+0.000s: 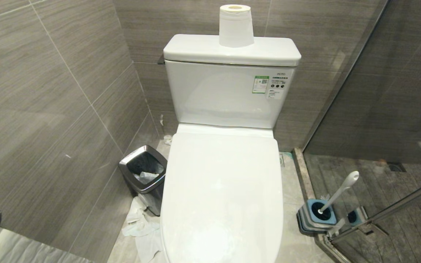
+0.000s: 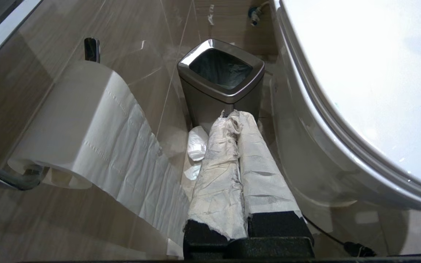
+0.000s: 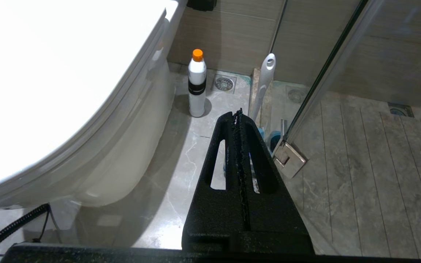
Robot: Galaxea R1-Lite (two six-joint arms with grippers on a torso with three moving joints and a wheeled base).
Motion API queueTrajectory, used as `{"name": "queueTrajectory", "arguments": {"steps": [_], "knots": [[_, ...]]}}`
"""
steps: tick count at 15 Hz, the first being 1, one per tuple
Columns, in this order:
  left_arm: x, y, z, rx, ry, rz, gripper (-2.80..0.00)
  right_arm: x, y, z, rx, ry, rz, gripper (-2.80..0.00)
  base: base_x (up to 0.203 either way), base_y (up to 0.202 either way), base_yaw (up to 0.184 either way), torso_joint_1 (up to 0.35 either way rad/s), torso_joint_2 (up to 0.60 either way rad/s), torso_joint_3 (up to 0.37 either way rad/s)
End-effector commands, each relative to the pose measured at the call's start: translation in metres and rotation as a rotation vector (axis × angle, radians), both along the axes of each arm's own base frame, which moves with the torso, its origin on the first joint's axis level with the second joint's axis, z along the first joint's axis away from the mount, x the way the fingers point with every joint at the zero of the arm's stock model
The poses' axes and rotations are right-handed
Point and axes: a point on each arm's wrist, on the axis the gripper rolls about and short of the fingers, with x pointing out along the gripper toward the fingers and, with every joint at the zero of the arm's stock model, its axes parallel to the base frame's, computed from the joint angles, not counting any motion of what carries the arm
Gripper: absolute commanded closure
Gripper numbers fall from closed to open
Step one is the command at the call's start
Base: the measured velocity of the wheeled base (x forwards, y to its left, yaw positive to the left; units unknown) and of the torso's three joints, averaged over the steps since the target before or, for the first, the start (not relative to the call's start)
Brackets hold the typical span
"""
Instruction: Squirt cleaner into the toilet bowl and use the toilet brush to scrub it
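the toilet [image 1: 221,190] sits centred with its lid down. the toilet brush [image 1: 338,191] stands in its blue holder [image 1: 316,215] on the floor by the glass shower door [image 1: 378,109]. a white bottle [image 3: 197,84] stands beside the toilet. left gripper [image 2: 238,117], paper-wrapped, and right gripper [image 3: 238,117] hang low with fingers clenched, empty.

both claws closed: l claw [image 2: 238,117], r claw [image 3: 238,115].

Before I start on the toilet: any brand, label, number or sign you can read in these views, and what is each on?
"TOTO": small grey lettering on the cistern, upper right, above the stickers.
Green-and-white sticker: print too small to read.
White label with black icons: unreadable.
White bottle with orange cap: no legible text.
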Motion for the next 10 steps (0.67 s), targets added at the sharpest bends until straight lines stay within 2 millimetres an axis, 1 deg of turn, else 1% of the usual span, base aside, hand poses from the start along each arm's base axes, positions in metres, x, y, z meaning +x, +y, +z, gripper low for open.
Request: {"name": "queueTrajectory", "arguments": {"steps": [1, 6, 10], "knots": [[0.0005, 0.0003, -0.0018, -0.029, 0.006, 0.013, 0.00, 0.0009, 0.0000, -0.0034, -0.001, 0.011, 0.000, 0.00, 0.000, 0.000, 0.000, 0.000, 0.00, 0.000], [0.0004, 0.0004, -0.0015, -0.078, 0.003, 0.017, 0.00, 0.0009, 0.0000, -0.0034, -0.001, 0.011, 0.000, 0.00, 0.000, 0.000, 0.000, 0.000, 0.00, 0.000], [0.0004, 0.0004, -0.0015, -0.078, 0.003, 0.018, 0.00, 0.0009, 0.0000, -0.0034, -0.001, 0.011, 0.001, 0.00, 0.000, 0.000, 0.000, 0.000, 0.00, 0.000]]}}
